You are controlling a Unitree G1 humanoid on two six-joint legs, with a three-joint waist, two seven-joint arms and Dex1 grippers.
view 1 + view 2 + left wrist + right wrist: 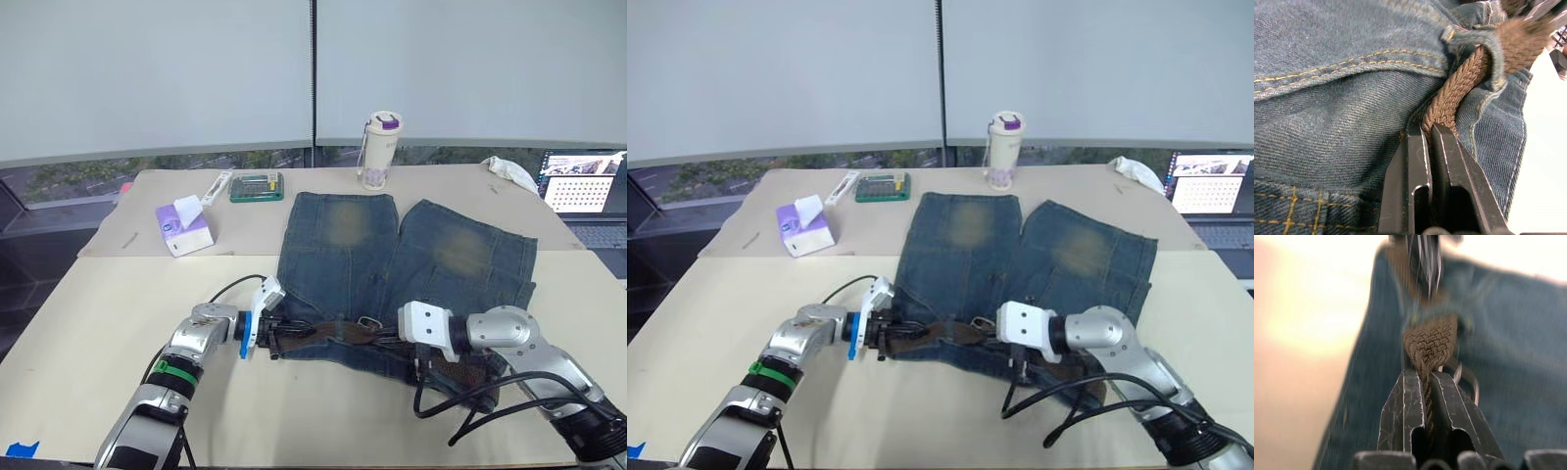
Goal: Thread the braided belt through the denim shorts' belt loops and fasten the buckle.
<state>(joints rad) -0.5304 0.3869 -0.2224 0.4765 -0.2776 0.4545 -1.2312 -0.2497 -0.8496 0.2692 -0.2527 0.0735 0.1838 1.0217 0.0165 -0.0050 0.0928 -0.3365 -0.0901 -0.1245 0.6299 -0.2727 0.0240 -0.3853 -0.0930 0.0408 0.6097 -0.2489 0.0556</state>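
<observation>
The left gripper (1427, 134) is clamped on the braided belt (1457, 93) just short of a belt loop (1476, 44), with the strap running on through that loop. In this left wrist view the risk is plain — the denim shorts (1337, 98) bunch against the fingers, and a pull along the strap could drag cloth with it, or pinch a fold between the pads.

In the right wrist view the right gripper (1425, 382) is also closed on the belt, edge-on between its fingers. A pale metal curve just beside the strap may be the buckle (1469, 379), though blur makes that uncertain. If both arms pull apart, the strap could slip out or back out of the loop.

From the left eye view, both forearms lie low over the table (88, 323), wrists turned inward toward each other at the near waistband of the shorts — left gripper at the waistband's left end, right gripper right of its middle, with the belt along the band between them
</observation>
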